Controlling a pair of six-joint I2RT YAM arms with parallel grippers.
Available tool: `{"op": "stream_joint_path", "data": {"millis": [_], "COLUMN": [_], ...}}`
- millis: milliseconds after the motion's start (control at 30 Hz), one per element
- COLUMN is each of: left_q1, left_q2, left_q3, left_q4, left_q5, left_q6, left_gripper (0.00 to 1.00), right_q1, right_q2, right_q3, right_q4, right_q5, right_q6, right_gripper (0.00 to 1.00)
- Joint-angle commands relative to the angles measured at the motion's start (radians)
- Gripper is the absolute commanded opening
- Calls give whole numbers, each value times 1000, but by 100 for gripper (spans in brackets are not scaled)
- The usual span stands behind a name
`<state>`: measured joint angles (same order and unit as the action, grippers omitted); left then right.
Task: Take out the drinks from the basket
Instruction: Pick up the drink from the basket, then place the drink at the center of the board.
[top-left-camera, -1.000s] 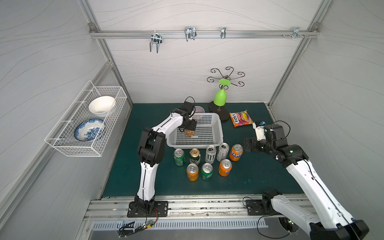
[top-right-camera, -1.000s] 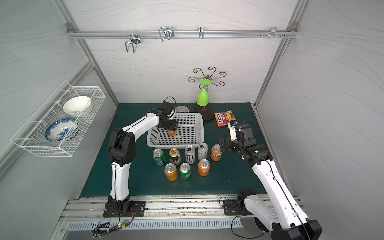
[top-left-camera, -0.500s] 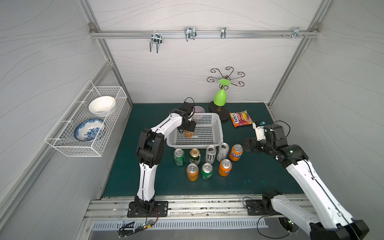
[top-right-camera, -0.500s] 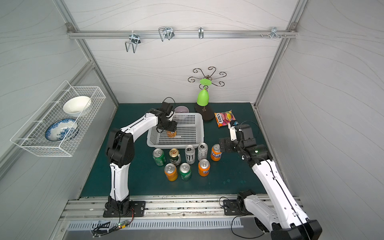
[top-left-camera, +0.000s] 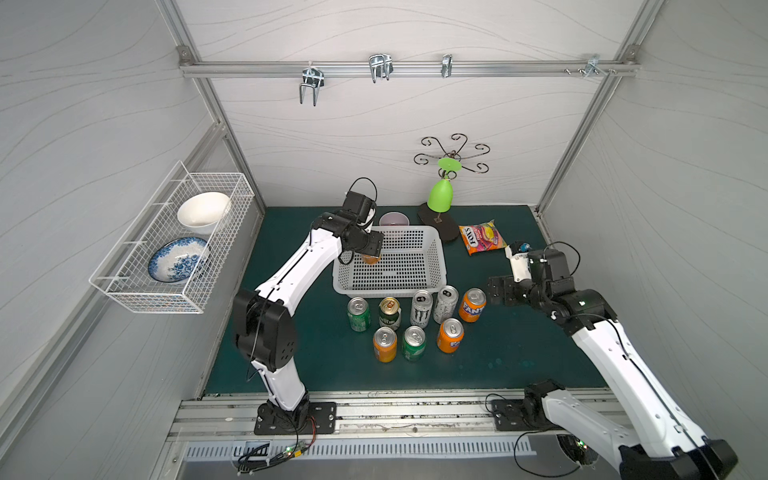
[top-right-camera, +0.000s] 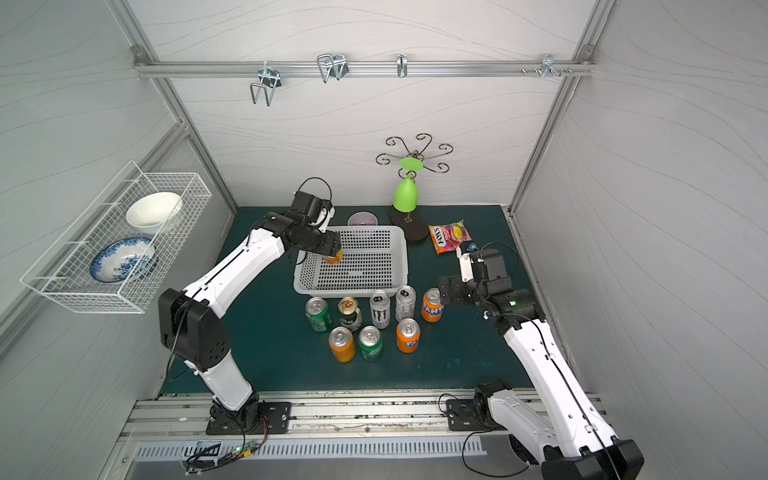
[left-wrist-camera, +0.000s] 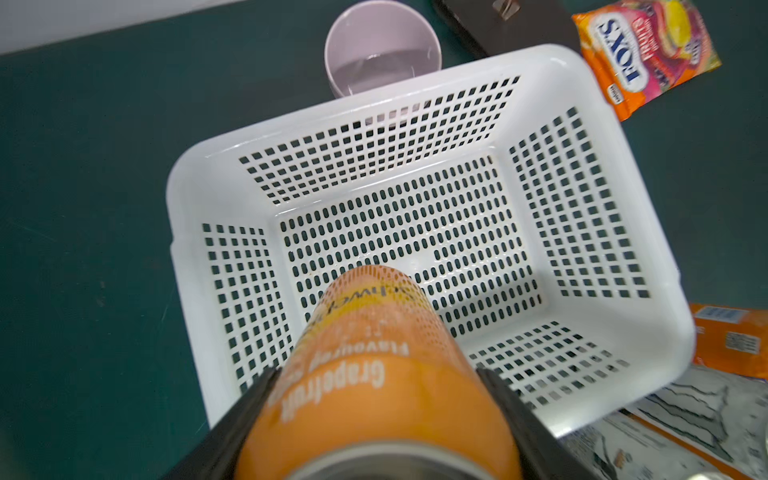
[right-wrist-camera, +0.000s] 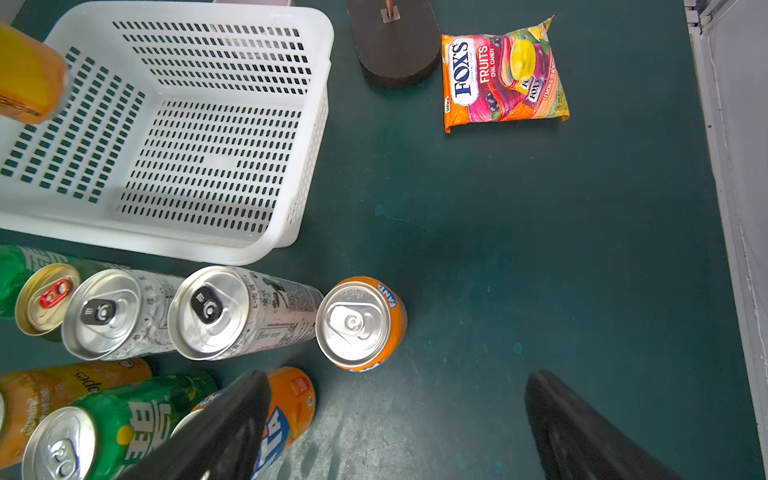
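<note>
- Left wrist view: left end effector (left-wrist-camera: 378, 384) clenched on an orange can (left-wrist-camera: 365, 316), black fingers (left-wrist-camera: 257, 399) on both its sides, the basket (left-wrist-camera: 178, 199) directly below.
- Both top views hide those fingers; only the can's lower end shows beneath that end effector.
- Right wrist view: right end effector (right-wrist-camera: 397, 376) released, holding nothing; a Fanta can (right-wrist-camera: 360, 322) stands on the surface (right-wrist-camera: 540, 249) just ahead.

This is a robot lab. Plain white wall panels (top-left-camera: 374, 124) sit in a silver metal frame (top-left-camera: 407, 68). A white-and-black left robot arm (top-left-camera: 299, 270) and right robot arm (top-left-camera: 615, 353) are bolted to a grey metal rail (top-left-camera: 395, 411).
</note>
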<state>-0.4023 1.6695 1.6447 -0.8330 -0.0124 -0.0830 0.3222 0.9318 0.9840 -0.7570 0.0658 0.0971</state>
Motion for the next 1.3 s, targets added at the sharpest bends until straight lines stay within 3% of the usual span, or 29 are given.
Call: {"op": "stream_joint_path", "data": {"millis": [0,633,1067,1267], "left_q1": [-7,-44,-66,-162], "left_q2": [-117,-618,-758,-801], "left_q3": [-10,-266,-477,-590], "left_q4": [7,-294,-308,-215], "left_q5": [-22,-94,-46,-85], "left_q6": [-9,-75,-184,-287], "left_gripper": [60,60,57,57], "right_q1": [-6,-8,-8,-8], "right_q2": [-23,-40,-47,-44], "right_q3": [-8,-8,-6,-6], "right_q4": [2,5,4,6], "right_q5": [-9,-22,-17,-17], "right_q6": [-9,-10,-10,-10], "right_gripper": [99,99,99,99]}}
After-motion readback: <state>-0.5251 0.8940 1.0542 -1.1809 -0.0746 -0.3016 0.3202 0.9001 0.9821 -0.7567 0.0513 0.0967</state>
